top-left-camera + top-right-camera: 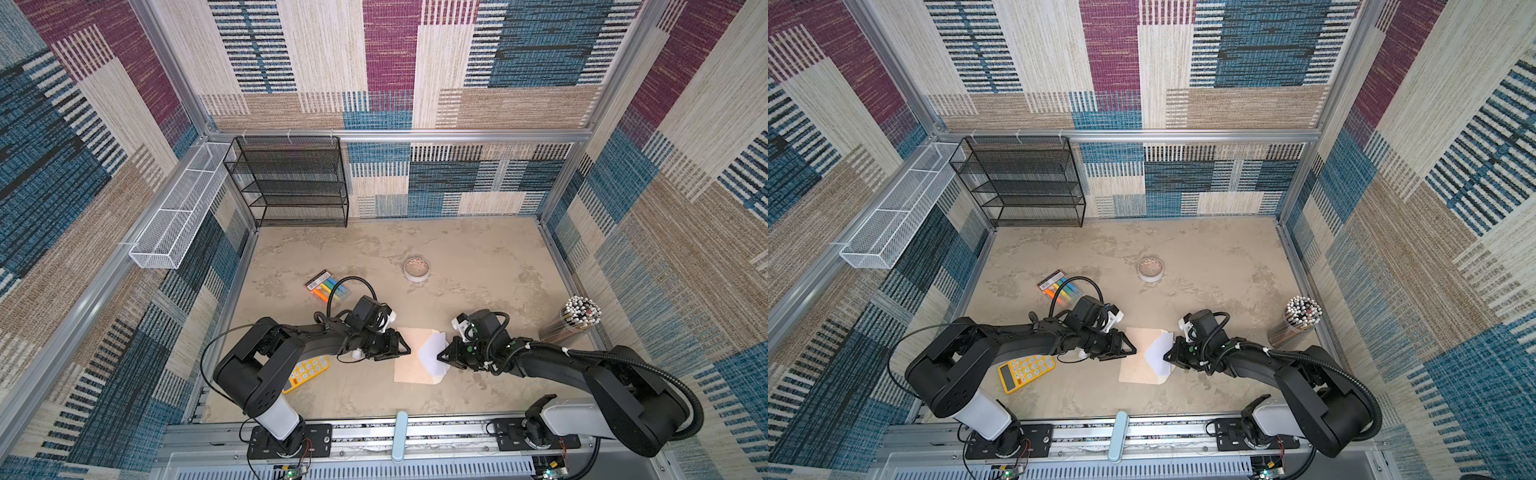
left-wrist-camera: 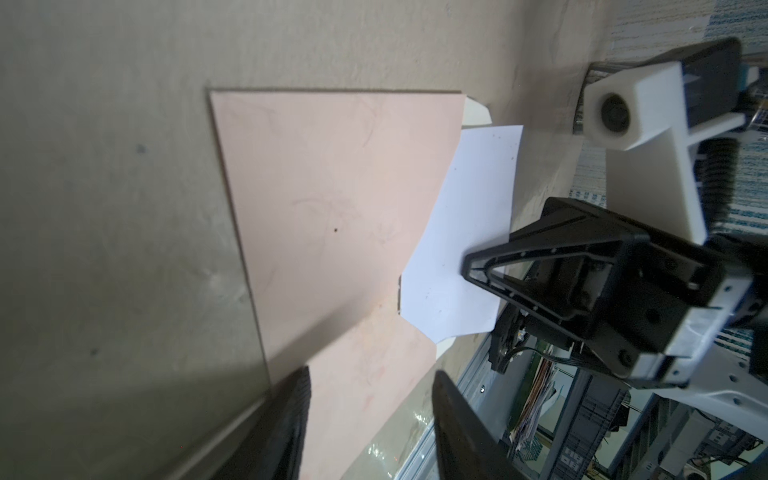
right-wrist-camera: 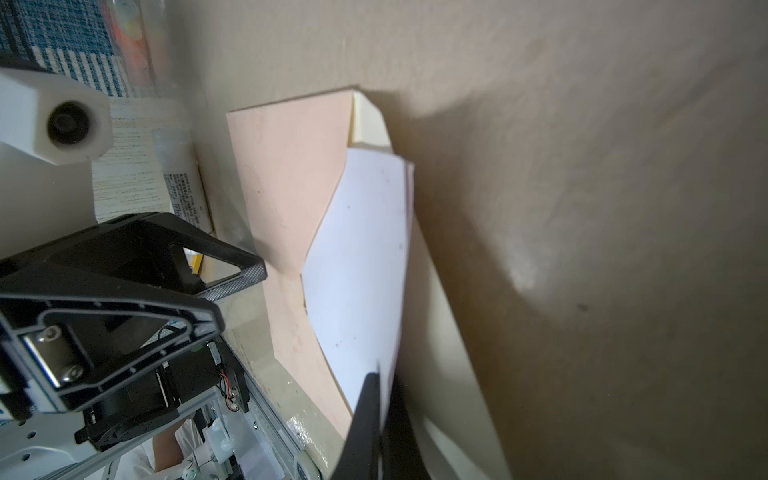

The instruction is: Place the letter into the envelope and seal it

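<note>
R hand (image 1: 441,356) pinches letter (image 1: 430,350), partly inside envelope (image 1: 409,365); L hand (image 1: 406,350) jaws apart by its edge.

Both arms reach inward toward each other, wrists low. The left claw (image 1: 407,352) has its jaws parted, and the right claw (image 1: 440,356) is pinched tight.

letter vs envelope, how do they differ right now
Colour: the letter is plain white; the envelope is peach-pink with a cream flap.
Pose: the envelope lies flat on the table; the letter is partly tucked into it, its outer end raised.
Grip: the shut right gripper pinches the letter; the envelope is ungripped, the left gripper open at its opposite edge.
Both are thin paper.
</note>
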